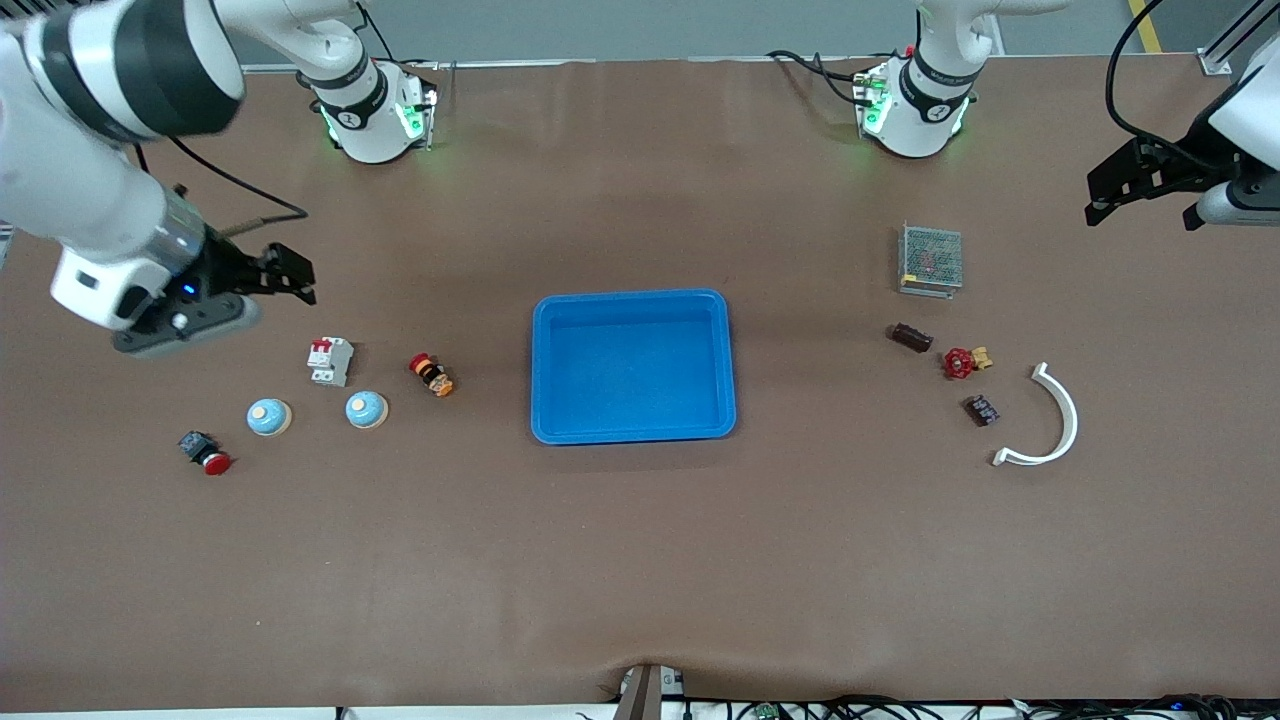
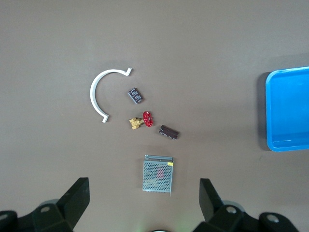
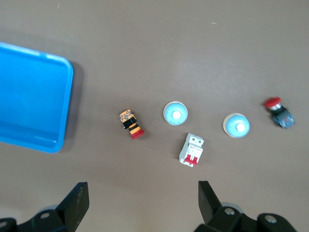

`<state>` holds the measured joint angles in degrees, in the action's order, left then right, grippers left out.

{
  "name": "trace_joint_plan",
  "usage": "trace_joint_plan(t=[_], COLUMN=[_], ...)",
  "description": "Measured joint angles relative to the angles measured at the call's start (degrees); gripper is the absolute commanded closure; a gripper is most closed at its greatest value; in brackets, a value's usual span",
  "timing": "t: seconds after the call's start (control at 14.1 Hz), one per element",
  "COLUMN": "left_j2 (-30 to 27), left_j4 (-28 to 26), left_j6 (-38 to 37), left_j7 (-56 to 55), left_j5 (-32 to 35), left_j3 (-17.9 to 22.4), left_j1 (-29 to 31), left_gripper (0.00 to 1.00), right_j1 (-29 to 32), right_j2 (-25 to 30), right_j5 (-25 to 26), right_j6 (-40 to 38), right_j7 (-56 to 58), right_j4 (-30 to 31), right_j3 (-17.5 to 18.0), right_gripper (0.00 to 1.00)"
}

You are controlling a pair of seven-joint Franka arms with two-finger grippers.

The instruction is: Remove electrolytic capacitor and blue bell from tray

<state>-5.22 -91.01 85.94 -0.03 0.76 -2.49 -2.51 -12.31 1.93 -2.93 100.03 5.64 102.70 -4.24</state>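
Shallow bright blue plastic tray, frame centre, looks empty; dark cylindrical electrolytic capacitor and blue bells lie outside. Both grippers, left and right, hang open—best withdraw.

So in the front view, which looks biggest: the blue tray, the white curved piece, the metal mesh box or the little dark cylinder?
1. tray
2. white curved piece
3. metal mesh box, close to the curved piece
4. electrolytic capacitor, smallest

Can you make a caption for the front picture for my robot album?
Empty blue tray mid-table, small parts scattered toward both ends, both grippers open in the air.
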Motion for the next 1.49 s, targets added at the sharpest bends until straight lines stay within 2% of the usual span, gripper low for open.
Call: trace_joint_plan(t=[0.28, 0.57, 0.85, 1.28, 1.49], left_j2=[0.0, 0.0, 0.0, -0.4, -0.7], left_j4=[0.0, 0.0, 0.0, 0.5, 0.6], left_j6=[0.0, 0.0, -0.5, -2.2, -2.4], left_j7=[0.0, 0.0, -0.6, -2.7, -2.7], left_j5=[0.0, 0.0, 0.0, 0.0, 0.0], left_j3=[-0.1, -0.2, -1.0, -1.1, -1.2], left_j1=[-0.1, -0.3, -0.3, -0.2, -0.2], left_gripper=[0.0, 0.0, 0.0, 0.0, 0.0], right_j1=[2.4, 5.2, 6.3, 9.6, 10.2], right_j2=[4.6, 5.7, 5.1, 0.6, 0.2], right_j5=[0.7, 0.7, 0.7, 0.7, 0.7], right_j6=[-0.6, -0.5, 0.4, 0.9, 0.7], right_j7=[-4.3, -4.3, -4.6, -4.8, -4.8], right_j4=[0.4, 0.5, -1.1, -7.2, -8.6], right_j3=[-0.3, -0.4, -0.5, -0.5, -0.5], right_gripper=[0.0, 0.0, 0.0, 0.0, 0.0])
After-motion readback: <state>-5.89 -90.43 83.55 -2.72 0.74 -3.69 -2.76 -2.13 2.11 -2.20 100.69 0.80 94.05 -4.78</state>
